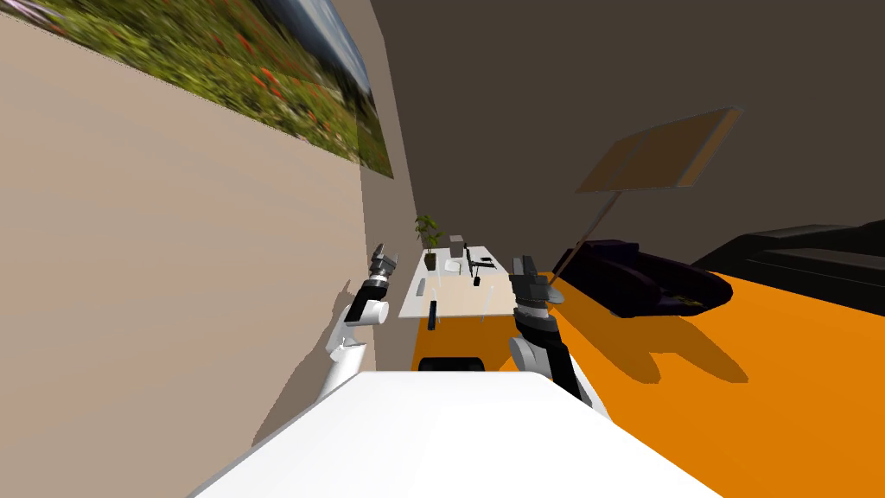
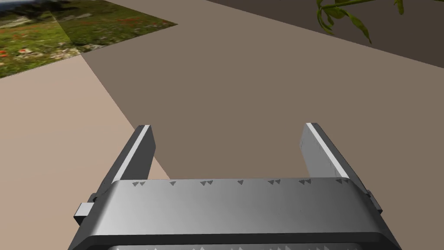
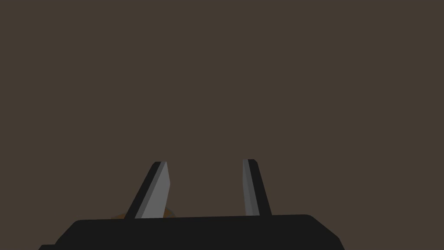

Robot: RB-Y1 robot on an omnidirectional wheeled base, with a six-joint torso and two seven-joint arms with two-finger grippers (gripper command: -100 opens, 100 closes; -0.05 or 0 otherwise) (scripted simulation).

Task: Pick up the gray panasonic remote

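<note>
A low, light table (image 1: 462,298) stands ahead of me on the orange floor, close to the left wall. On its near left part lies a slim grey remote (image 1: 421,287), small from here. A dark slim remote (image 1: 432,312) lies at the near edge beside it. My left gripper (image 1: 383,259) (image 2: 227,128) is raised by the wall, left of the table, open and empty. Over the table's right edge my right gripper (image 1: 525,268) (image 3: 206,161) is raised as well, open with nothing between its fingers.
The table also carries a potted plant (image 1: 428,235), a grey box (image 1: 456,243) and a few dark items (image 1: 474,264). A dark sofa (image 1: 648,278) and a floor lamp (image 1: 657,160) stand to the right. The beige wall (image 1: 173,285) runs close on the left.
</note>
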